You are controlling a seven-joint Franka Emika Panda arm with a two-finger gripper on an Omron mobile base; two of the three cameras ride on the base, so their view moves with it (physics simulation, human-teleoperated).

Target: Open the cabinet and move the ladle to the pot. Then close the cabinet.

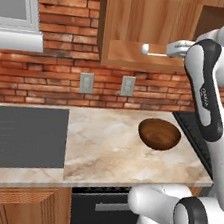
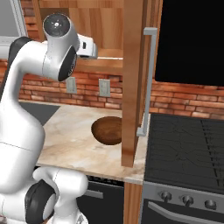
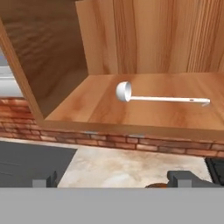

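The ladle (image 3: 157, 97) lies flat on the bottom shelf of the cabinet (image 3: 144, 39), cup toward the left in the hand view. The cabinet door (image 2: 131, 83) stands swung open. The gripper (image 3: 116, 179) hangs in front of the shelf, jaws wide apart, holding nothing. Below, a wooden bowl (image 1: 159, 134) sits on the bench (image 1: 109, 149).

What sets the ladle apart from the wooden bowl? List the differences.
The ladle is slim, silvery-white, with a long thin handle; the wooden bowl is round, squat and dark brown.
The ladle lies on the shelf inside the open cabinet; the bowl sits lower, on the marble counter.
The ladle's cup looks much smaller than the bowl.
Both rest untouched.
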